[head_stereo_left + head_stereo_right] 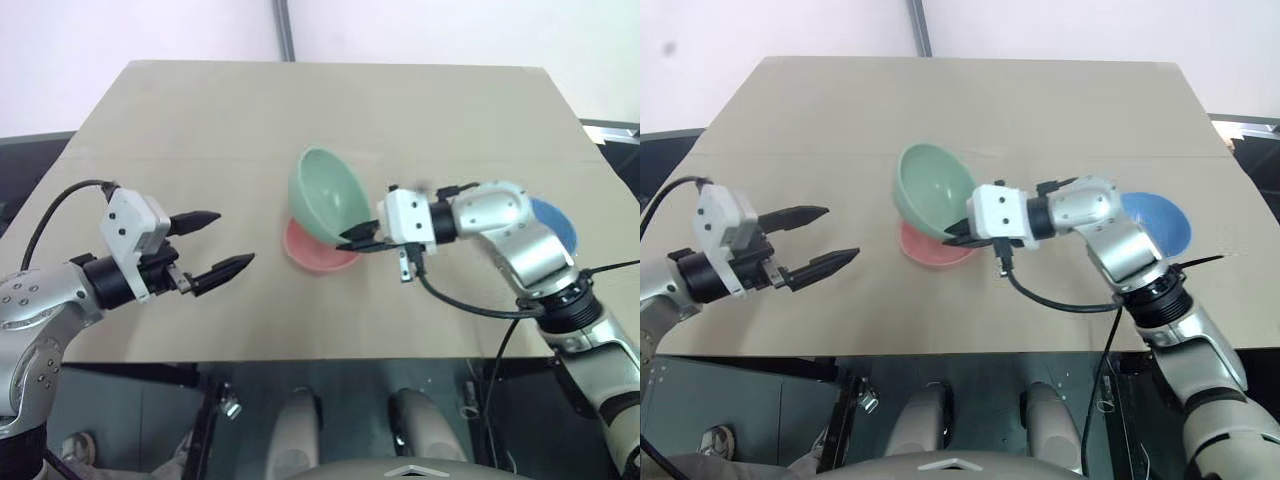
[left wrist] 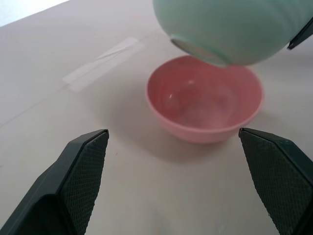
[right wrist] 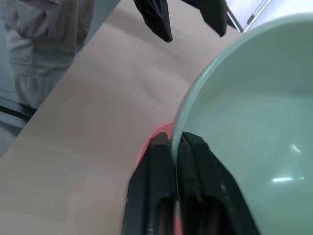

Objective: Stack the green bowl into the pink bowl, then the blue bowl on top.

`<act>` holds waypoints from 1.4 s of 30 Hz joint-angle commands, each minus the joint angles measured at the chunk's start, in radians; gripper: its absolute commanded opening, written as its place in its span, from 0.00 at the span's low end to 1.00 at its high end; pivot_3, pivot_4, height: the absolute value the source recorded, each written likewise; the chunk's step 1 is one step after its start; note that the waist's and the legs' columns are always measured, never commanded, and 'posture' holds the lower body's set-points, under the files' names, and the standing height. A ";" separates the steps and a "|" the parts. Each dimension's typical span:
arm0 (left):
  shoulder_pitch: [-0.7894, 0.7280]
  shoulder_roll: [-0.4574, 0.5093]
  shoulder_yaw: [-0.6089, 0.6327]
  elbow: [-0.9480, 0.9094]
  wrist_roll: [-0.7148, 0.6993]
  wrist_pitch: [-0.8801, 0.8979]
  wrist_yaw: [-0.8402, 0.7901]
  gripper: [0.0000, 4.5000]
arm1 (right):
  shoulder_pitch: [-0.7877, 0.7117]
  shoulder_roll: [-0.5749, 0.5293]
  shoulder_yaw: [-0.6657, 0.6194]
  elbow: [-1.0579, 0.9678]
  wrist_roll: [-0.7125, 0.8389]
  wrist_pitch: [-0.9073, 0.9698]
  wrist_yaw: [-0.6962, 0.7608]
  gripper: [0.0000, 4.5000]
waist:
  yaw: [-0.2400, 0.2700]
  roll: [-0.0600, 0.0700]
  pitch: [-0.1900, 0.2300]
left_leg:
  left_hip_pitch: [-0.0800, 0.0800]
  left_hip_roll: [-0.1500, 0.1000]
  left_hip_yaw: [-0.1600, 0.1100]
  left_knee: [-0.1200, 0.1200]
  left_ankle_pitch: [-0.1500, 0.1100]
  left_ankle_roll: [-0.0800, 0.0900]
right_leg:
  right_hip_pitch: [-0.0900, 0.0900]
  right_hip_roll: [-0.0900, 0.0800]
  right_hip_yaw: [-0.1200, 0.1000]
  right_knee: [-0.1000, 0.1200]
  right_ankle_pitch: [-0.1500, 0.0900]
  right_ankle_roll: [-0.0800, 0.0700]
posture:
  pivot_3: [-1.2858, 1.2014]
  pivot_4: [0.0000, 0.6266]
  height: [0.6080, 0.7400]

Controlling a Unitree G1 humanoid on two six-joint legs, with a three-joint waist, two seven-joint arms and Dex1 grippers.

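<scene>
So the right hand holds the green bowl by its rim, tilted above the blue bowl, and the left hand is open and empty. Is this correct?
One detail is wrong: the green bowl, held by the right hand, hangs tilted above the pink bowl, not the blue bowl, as the left eye view shows. The left hand is open and empty.

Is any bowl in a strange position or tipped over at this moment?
Yes: the green bowl hangs steeply tilted above the pink bowl, pinched by its rim in the right gripper, not yet nested. The blue bowl sits upright.
</scene>
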 commanded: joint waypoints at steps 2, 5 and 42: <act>0.024 0.008 0.044 -0.019 0.005 -0.032 -0.010 1.00 | -0.001 -0.010 -0.038 -0.007 -0.023 0.011 -0.033 0.54 | 0.000 0.000 0.000 | 0.000 0.000 0.000 0.000 0.000 0.000 | 0.000 0.000 0.000 0.000 0.000 0.000 | 0.52 0.24 1.00; 0.029 0.005 0.042 -0.026 0.001 -0.034 -0.005 1.00 | 0.020 -0.042 -0.099 -0.078 0.022 0.059 -0.044 0.75 | 0.003 0.000 0.000 | 0.000 0.000 0.000 -0.001 0.000 0.000 | -0.001 0.000 0.000 -0.001 0.000 0.000 | 0.52 0.24 1.00; -0.167 -0.016 -0.132 0.034 -0.017 -0.047 -0.027 1.00 | 0.400 -0.298 -0.473 -0.344 0.168 0.555 -0.375 0.01 | -0.005 -0.001 0.000 | -0.001 0.000 0.003 -0.002 0.000 0.000 | -0.003 0.000 0.003 -0.001 0.000 0.001 | 0.52 0.24 1.00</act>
